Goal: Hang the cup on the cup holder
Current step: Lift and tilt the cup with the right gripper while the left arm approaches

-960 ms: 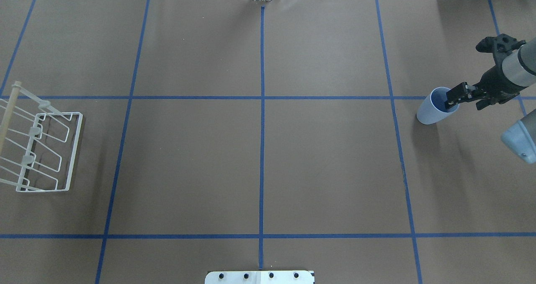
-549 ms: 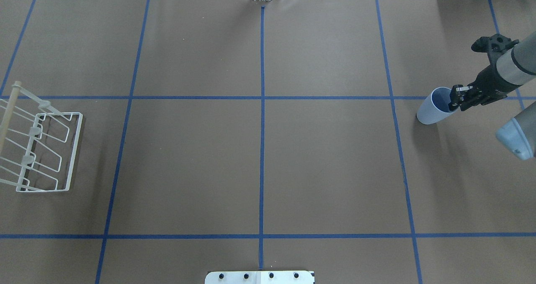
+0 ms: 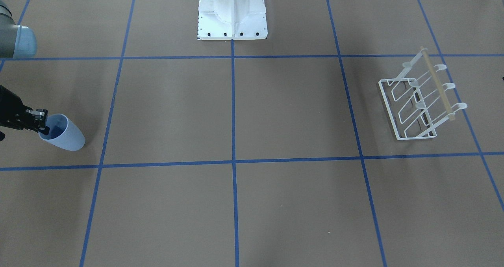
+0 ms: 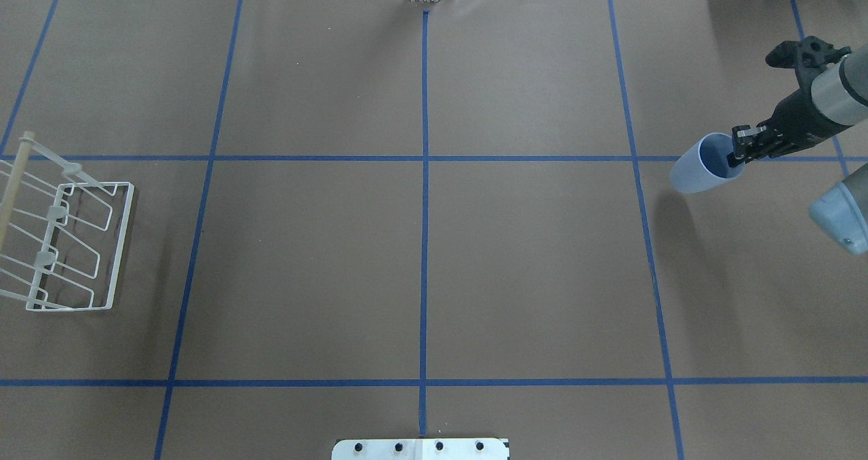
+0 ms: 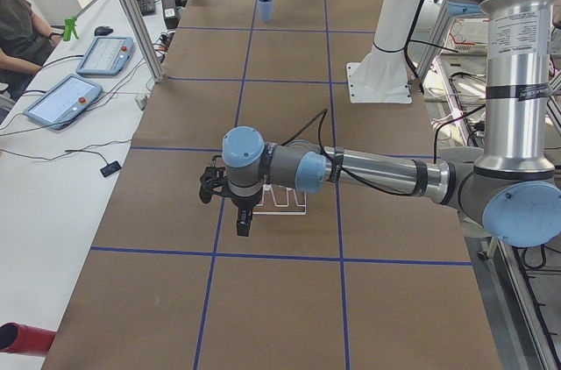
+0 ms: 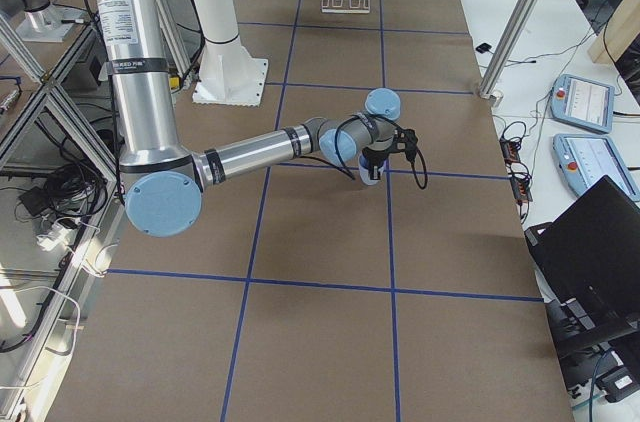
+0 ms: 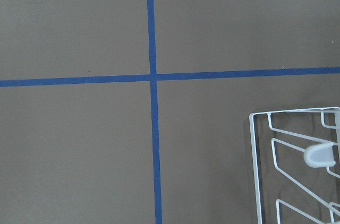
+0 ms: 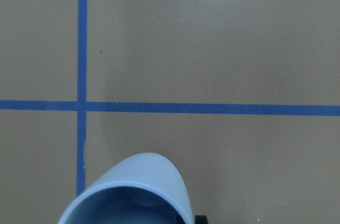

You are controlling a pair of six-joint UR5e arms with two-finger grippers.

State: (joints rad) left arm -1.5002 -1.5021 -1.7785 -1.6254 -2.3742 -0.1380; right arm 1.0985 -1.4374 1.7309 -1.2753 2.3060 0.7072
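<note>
1. The cup (image 4: 693, 175) is near the end of the table (image 4: 529, 277) on the robot's right. It is just beside a spot where two blue tape lines (image 4: 424, 243) cross.
2. The right gripper (image 4: 736, 155) points down at the cup from above. It pinches the rim, with one finger inside the cup and one outside.
3. The cup stands about straight, with its wide mouth up and its small bottom down. Its long way runs up and down. I cannot tell if the bottom touches the table.
4. The cup holder (image 4: 121, 243) is at the other end, on the robot's left, well apart from the cup. The overhead view's edge cuts off part of it.
5. A wide stretch of brown table lies between the two.
6. The holder's flat base lies on the table. Its wire loops slant up, away from the cup's side, to the wooden rod (image 3: 437, 84). The rod's long way runs from the robot's side to the far side.
7. The left gripper (image 5: 243, 223) hangs just beside the cup holder and points down. I cannot tell if its fingers are apart or together.
8. The white robot base (image 3: 232, 11) stands at the middle of the robot's edge, well apart from both things.
</note>
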